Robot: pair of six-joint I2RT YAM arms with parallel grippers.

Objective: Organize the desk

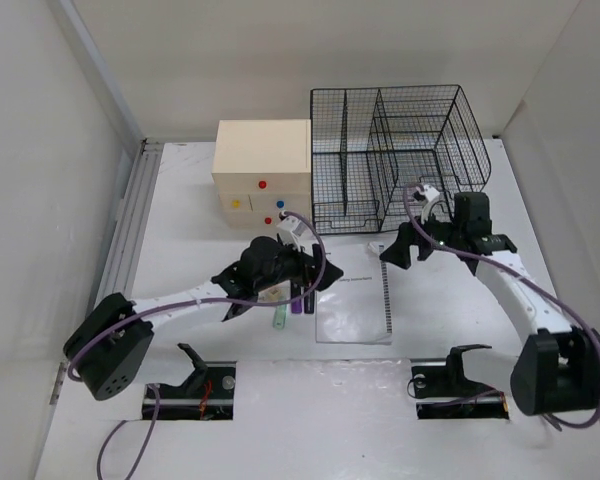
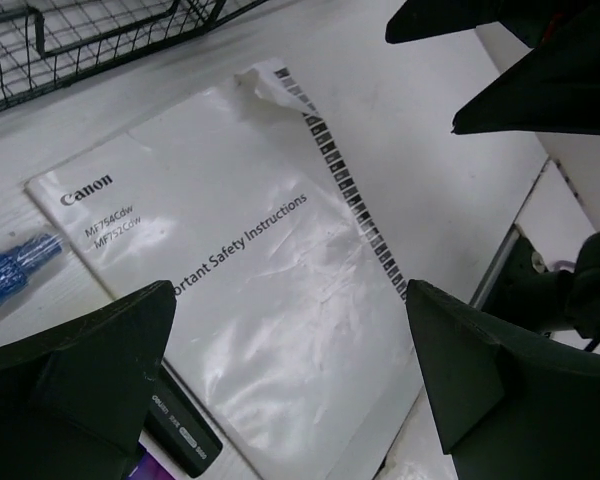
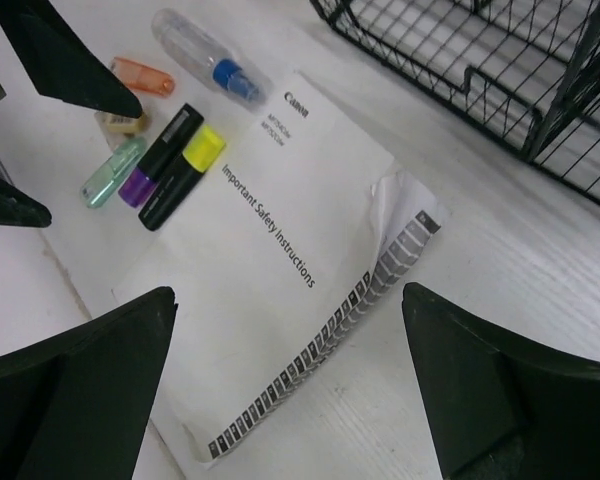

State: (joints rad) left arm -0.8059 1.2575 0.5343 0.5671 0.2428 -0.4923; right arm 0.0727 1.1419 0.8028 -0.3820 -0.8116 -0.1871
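White desk point(image 1: 435, 315): matte flat tabletop between white walls, metal rail point(image 1: 130, 230) along its left side; it carries every item below.
Desk handling: judged rigid and fixed, not to be lifted; take hold of the loose items lying on it instead.
Left pincer point(image 2: 288, 290): released, fingers wide apart, nothing between them; hovers over the left part of the booklet.
Right pincer point(image 3: 288, 292): released, fingers wide apart, empty; hovers over the booklet's far right area, near the rack.
Glossy white printed booklet point(image 1: 352, 305): lies flat at mid-desk; judged thin, limp and slippery.
Curled corner point(image 3: 400, 195): lifted off the surface at the booklet's far right; judged the best place to grip.
Black-and-yellow highlighter point(image 3: 180, 160): just beside the booklet's left edge, among other small pens; judged light and prone to roll.
Clear bottle with blue cap point(image 3: 205, 55): near the booklet's far left corner.
Cream drawer box point(image 1: 260, 150): far side, left of centre.
Black wire mesh rack point(image 1: 400, 150): far side, just right of the box.
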